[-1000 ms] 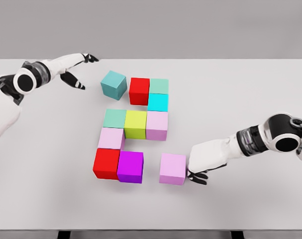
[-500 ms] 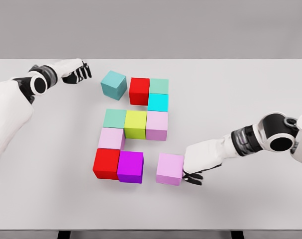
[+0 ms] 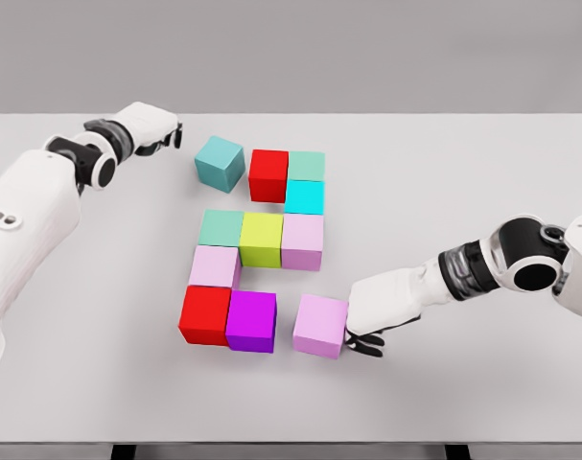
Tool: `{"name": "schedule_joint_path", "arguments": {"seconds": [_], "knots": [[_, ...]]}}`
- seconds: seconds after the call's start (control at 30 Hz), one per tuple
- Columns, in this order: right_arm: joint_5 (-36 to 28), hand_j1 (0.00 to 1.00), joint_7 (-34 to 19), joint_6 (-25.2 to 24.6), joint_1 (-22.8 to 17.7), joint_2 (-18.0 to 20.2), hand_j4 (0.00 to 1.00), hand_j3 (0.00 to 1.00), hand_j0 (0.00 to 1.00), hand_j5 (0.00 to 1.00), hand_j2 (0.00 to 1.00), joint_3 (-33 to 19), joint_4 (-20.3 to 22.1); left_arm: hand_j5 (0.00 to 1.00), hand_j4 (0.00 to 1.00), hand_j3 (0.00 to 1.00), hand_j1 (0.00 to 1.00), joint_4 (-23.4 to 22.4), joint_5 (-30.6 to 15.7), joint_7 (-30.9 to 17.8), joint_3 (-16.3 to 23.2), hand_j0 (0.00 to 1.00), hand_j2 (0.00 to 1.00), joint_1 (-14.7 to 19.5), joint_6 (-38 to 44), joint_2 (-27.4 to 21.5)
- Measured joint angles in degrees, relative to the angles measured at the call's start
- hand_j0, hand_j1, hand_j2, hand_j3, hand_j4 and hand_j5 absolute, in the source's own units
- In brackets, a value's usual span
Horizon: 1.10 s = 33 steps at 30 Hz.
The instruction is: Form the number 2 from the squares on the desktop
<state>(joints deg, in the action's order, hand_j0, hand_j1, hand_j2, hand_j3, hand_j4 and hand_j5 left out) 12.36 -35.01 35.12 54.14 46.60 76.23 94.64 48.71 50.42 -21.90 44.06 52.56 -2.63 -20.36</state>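
At the near edge of the pattern, on the white bench, a loose light-pink cube sits just right of the bottom row, a narrow gap parting it from the glossy purple cube, which touches the red cube at the row's left end. The right hand lies flat against the pink cube's right face, dark fingertips on the bench beside it; the fingers are relaxed and enclose nothing, a pushing contact rather than a grasp. The empty slot lies to the cube's left, directly away from that hand, so the coming move is judged to be a straight leftward shove until pink meets purple. The cube looks slightly turned against the row, so it may need squaring.

Farther back, a pale-pink cube links the bottom row to the middle row of mint-green cube, yellow-green cube and lilac cube. Beyond these a cyan cube rises to the top row of red block and sea-green cube. A teal cube, rotated and parted from that red block, lies just left of it. The left hand, fingers curled on nothing, hovers at the far left, much the nearer hand to the teal cube, which lies to its right.
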Motion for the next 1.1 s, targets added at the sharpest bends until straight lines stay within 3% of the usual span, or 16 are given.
{"name": "schedule_joint_path", "arguments": {"seconds": [1.1], "knots": [[0.00, 0.13, 0.00, 0.00, 0.35, -0.78, 0.13, 0.13, 0.13, 0.13, 0.13, -0.01, 0.44, 0.50, 0.50, 0.50, 0.50, 1.53, 0.95, 0.41, 0.81, 0.50, 0.50, -2.02, -0.76, 1.22]]}}
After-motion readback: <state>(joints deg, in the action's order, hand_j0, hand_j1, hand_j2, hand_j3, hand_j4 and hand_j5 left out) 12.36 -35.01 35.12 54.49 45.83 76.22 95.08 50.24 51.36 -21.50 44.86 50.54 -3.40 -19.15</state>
